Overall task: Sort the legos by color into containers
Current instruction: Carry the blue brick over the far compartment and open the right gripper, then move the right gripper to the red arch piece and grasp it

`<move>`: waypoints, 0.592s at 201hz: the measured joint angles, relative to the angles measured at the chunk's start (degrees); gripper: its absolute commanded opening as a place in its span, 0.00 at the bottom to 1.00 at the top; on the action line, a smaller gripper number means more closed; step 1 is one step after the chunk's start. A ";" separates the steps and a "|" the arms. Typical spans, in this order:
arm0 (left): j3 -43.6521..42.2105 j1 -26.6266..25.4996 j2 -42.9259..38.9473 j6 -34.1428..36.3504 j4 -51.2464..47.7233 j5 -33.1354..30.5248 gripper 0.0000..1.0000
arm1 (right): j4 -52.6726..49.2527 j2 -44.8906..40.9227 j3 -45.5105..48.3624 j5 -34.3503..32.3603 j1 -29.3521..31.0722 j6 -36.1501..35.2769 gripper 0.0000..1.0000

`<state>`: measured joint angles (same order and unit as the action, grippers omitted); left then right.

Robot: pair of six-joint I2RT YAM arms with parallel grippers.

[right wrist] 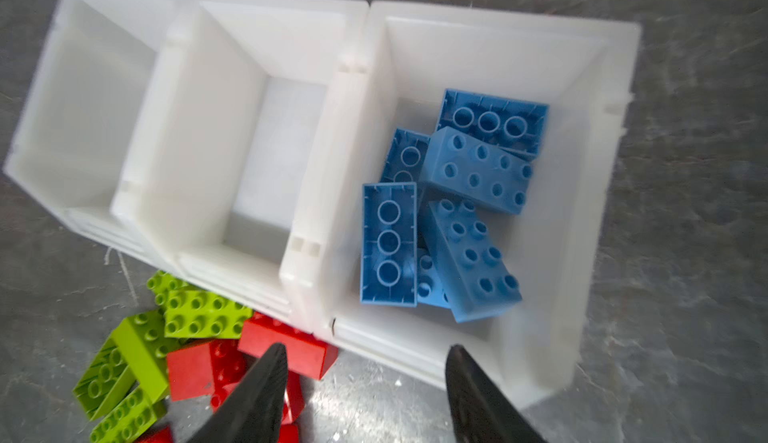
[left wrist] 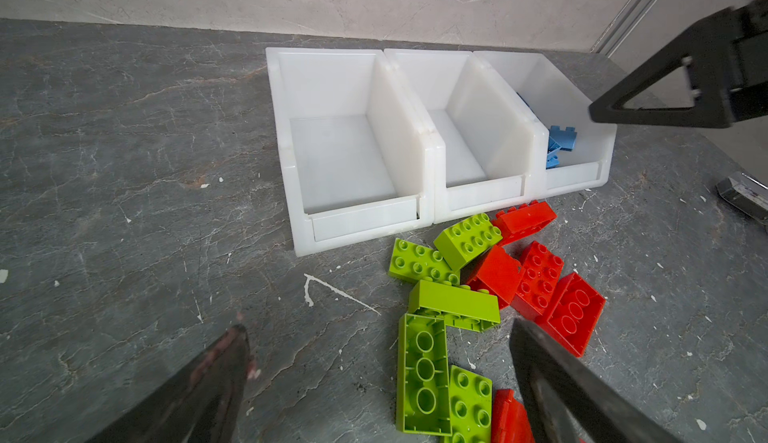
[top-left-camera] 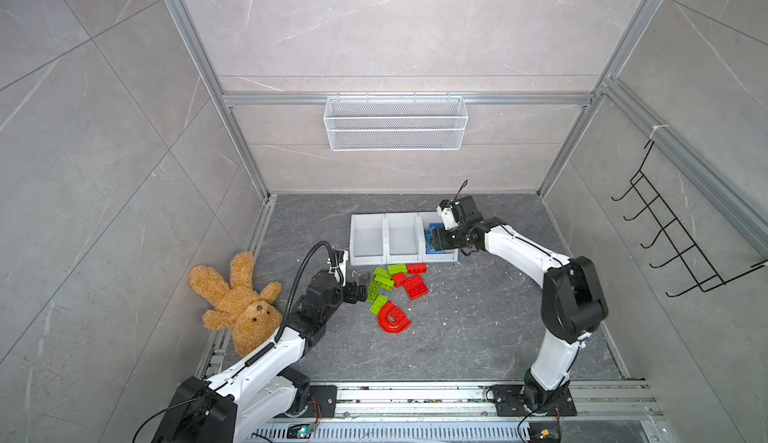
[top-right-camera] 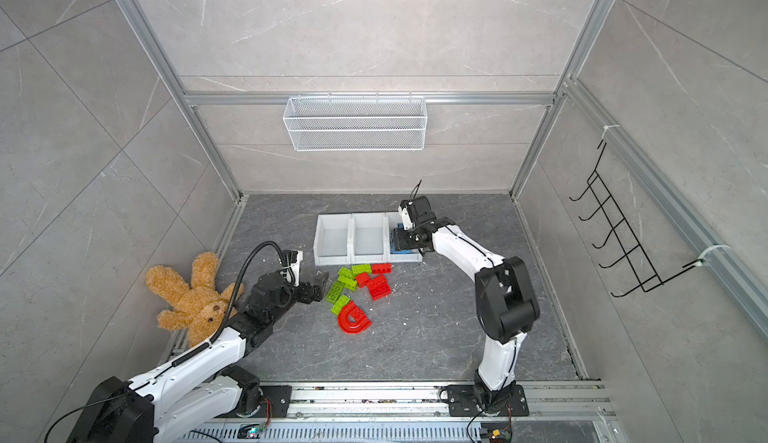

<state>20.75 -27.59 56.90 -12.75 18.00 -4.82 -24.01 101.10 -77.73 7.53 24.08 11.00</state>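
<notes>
Three white containers stand in a row at the back: the left one (top-left-camera: 368, 237) and the middle one (top-left-camera: 403, 235) hold nothing, and the right one (right wrist: 582, 162) holds several blue legos (right wrist: 457, 195). Green legos (top-left-camera: 380, 285) and red legos (top-left-camera: 415, 283) lie heaped on the floor just in front of the containers. A red arch piece (top-left-camera: 392, 318) lies nearer me. My right gripper (right wrist: 366, 349) hangs open over the right container's front wall, holding nothing. My left gripper (left wrist: 378, 326) is open and low, with the green legos (left wrist: 453, 303) just ahead of its fingers.
A brown plush bear (top-left-camera: 241, 301) lies against the left wall beside my left arm. A white wire basket (top-left-camera: 395, 123) hangs on the back wall and a black hook rack (top-left-camera: 673, 237) on the right wall. A metal rail (top-left-camera: 415, 395) runs along the front.
</notes>
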 measured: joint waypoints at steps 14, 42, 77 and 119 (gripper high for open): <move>0.00 0.00 0.00 0.00 0.00 0.00 1.00 | 2.16 -6.12 5.44 -0.87 2.56 1.25 0.65; -0.63 0.00 -0.79 -0.02 0.28 -1.11 1.00 | 3.98 -13.03 13.62 -3.39 12.04 3.87 0.66; -3.23 0.00 -3.76 -0.17 0.48 -3.82 1.00 | 4.24 -13.99 19.32 -5.92 23.52 7.96 0.66; -4.83 0.61 -8.13 -0.85 0.48 -7.19 0.99 | 3.96 -10.97 19.28 -7.63 31.04 9.22 0.67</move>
<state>15.92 -26.98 48.77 -13.61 18.48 -12.01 -20.05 90.13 -58.46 -0.10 55.11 20.23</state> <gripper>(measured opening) 0.995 0.669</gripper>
